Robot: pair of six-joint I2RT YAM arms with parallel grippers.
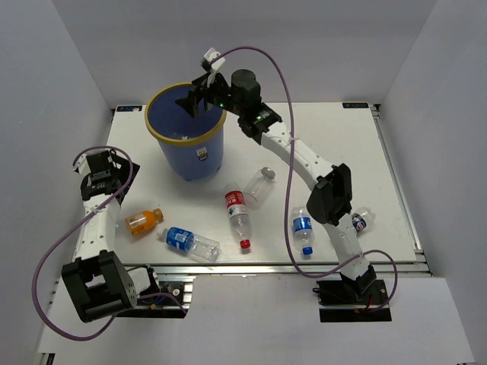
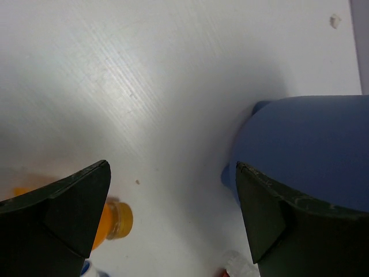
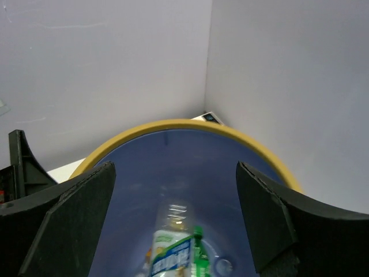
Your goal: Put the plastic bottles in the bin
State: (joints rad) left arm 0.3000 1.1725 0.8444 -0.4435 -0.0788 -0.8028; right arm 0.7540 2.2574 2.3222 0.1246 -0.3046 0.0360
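Top external view: the right gripper (image 1: 196,100) hangs over the blue, yellow-rimmed bin (image 1: 192,156) with its jaws spread and empty. Its wrist camera shows a clear bottle with a blue-and-white label (image 3: 172,251) lying inside, directly below. Closest to the left gripper (image 1: 101,169), whose jaws also stand wide on nothing, is the orange-filled bottle (image 1: 143,221). It lies on its side on the table (image 1: 342,144), just nearward of the fingers, long axis slanted and cap toward the table's middle. That makes it a likely pick for the left arm.
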